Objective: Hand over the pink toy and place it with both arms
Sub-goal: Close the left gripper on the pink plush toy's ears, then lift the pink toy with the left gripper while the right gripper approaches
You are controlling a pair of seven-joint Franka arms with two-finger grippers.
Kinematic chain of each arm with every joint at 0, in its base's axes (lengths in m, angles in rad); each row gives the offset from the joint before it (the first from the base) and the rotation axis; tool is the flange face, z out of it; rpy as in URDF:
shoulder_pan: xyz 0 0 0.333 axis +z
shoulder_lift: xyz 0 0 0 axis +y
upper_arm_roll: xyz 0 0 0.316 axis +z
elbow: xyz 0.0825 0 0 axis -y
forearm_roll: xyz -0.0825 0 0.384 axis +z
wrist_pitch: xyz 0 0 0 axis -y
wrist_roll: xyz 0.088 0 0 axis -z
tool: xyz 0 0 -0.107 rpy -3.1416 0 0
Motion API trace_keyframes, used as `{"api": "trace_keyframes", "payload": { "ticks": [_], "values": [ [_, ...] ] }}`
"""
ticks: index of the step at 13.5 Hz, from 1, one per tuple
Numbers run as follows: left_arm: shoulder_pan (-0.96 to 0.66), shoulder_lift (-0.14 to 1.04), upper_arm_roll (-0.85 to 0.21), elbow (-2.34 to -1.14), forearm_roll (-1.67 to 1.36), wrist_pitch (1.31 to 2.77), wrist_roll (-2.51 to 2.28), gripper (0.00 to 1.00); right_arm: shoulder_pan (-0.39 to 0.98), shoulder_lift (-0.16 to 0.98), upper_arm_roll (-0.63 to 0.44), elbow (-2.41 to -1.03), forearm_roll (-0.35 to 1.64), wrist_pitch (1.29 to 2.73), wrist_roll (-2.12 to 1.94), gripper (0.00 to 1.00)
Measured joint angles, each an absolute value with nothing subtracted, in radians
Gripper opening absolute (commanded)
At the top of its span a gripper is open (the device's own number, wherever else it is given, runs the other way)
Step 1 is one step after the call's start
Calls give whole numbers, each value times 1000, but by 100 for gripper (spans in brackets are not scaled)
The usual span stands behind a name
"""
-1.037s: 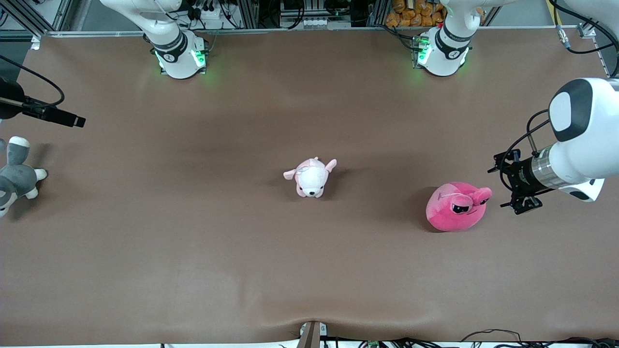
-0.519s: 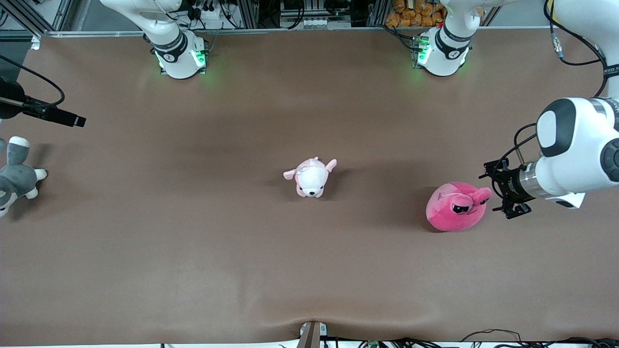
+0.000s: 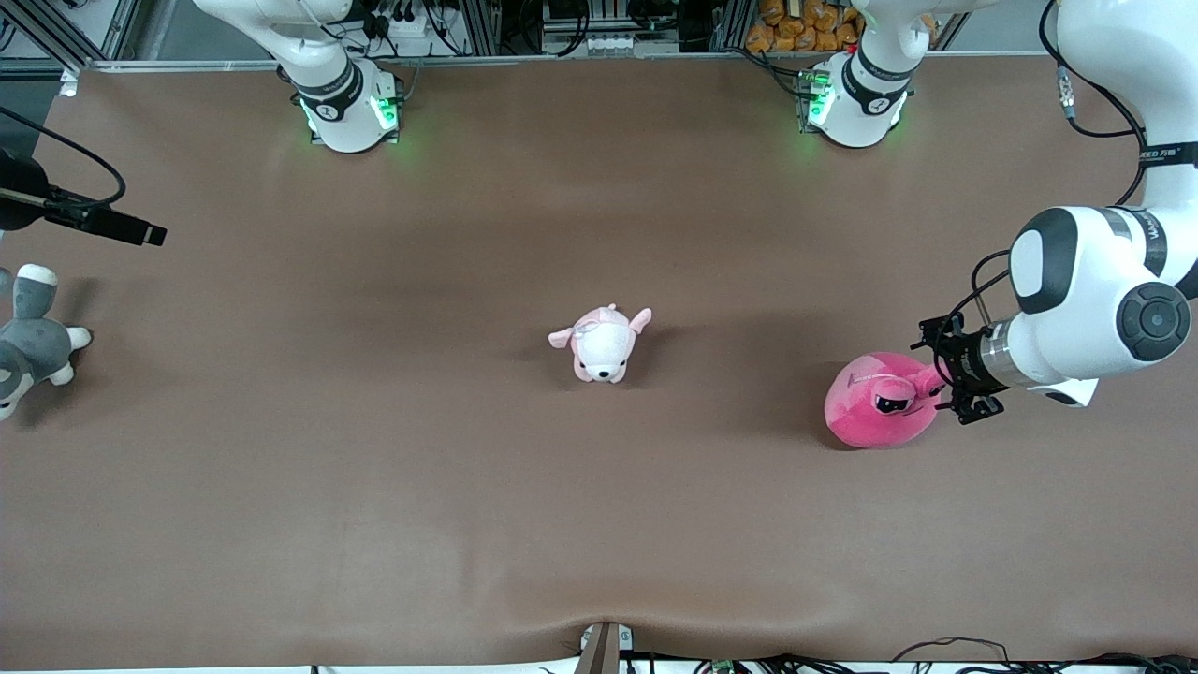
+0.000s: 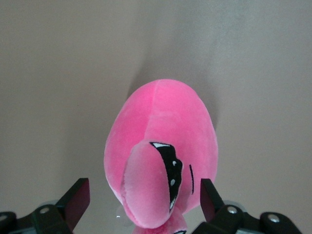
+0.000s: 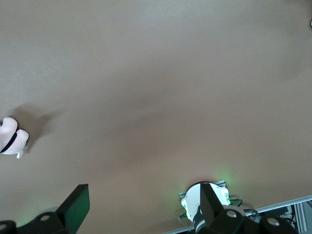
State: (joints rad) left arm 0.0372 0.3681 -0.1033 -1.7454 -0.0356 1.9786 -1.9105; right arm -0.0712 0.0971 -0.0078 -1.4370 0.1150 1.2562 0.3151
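Pink toy (image 4: 161, 156) sits between the left tool's (image 4: 141, 202) spread fingers.

Plush matt pink toy (image 3: 880, 401), matt brown cloth-like table (image 3: 599, 524), glossy white arms

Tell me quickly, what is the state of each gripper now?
Left gripper: open, fingers on either side of the pink toy, not closed on it.
Right gripper: open, holding nothing, over the table.

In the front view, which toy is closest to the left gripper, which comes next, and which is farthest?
1. Pink toy, right at the open left gripper.
2. Pink-and-white dog, mid-table.
3. Grey-and-white animal, at the right arm's end of the table.
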Motion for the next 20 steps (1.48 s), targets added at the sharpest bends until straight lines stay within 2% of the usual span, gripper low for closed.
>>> {"api": "trace_keyframes", "payload": {
  "ticks": [14, 16, 18, 20],
  "values": [
    [39, 372, -101, -1810, -22, 2044, -1910, 98, -41, 97, -3, -1440, 249, 1260, 468, 100],
    [39, 372, -101, -1815, -20, 2051, -1910, 88, -31, 97, -3, -1440, 282, 1267, 486, 100],
    [39, 372, -101, -1816, -20, 2052, -1911, 65, -19, 98, -2, -1441, 298, 1273, 526, 100],
    [41, 372, -100, -1815, -20, 2059, -1911, 49, 2, 100, 0, -1441, 326, 1275, 598, 100]
  ]
}}
